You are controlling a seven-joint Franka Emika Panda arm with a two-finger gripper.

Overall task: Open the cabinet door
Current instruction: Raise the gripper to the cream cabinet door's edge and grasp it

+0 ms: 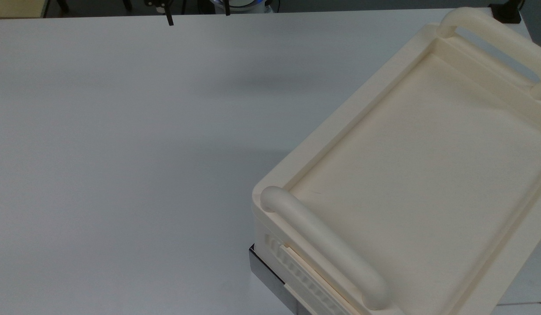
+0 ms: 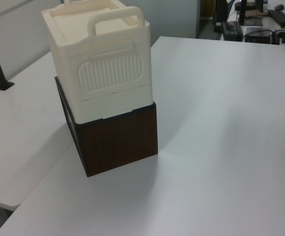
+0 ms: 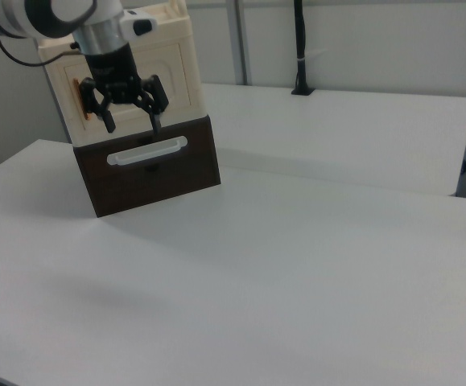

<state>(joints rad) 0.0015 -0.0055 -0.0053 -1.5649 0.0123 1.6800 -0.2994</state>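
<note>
End effector (image 3: 132, 122) hangs spread, well apart from cabinet door (image 3: 172, 76).

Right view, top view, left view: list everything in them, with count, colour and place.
cabinet: one, cream, on the brown box.
cabinet door: one, cream, the cabinet's front in the right view.
tube handles: two, cream, at the cabinet's top ends.
ribbed panel: one, cream, the cabinet's side.
brown box: one, dark, on the table, with a white bar handle.
table: one, white.
hand: one, black, open, before the cabinet in the right view.
</note>
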